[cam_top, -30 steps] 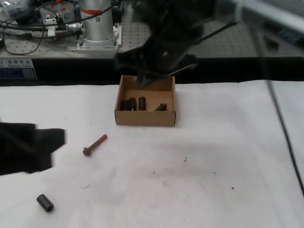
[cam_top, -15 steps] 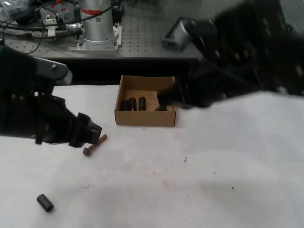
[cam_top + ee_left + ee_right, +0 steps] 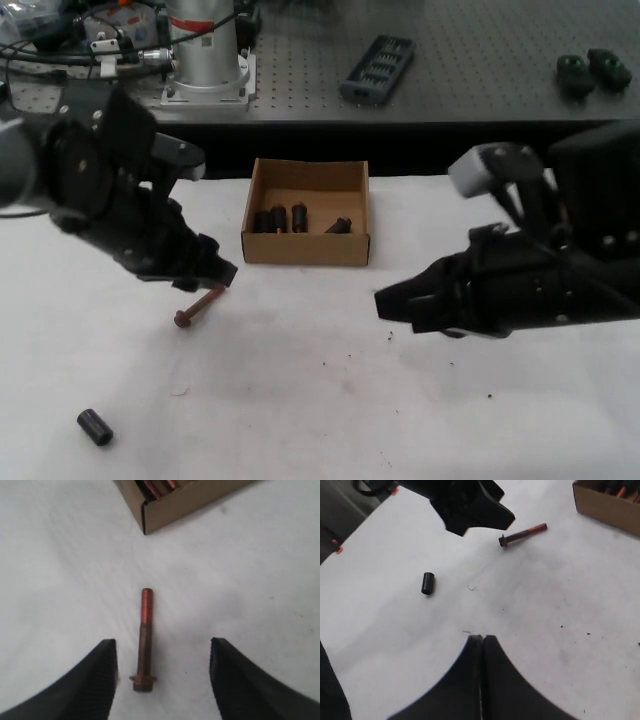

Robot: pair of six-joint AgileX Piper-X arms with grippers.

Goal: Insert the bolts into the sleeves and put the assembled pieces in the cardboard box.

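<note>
White bench (image 3: pixel 330 400) is carrying three things: a bolt (image 3: pixel 145 635) lying flat with its head between the left fingers (image 3: pixel 90 685), a box (image 3: pixel 305 250) sitting just beyond them, and a sleeve (image 3: pixel 427 583) lying out ahead of the right fingers (image 3: pixel 470 680).

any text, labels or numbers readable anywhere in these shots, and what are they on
Nothing reads clearly.
Blue and white label strip on the front edge of the grey perforated bench: print too blurred to read.
Small white sticker on the silver metal post: too small to read.
Brown cardboard box, copper-coloured bolt, black cylindrical sleeve: no markings visible.
</note>
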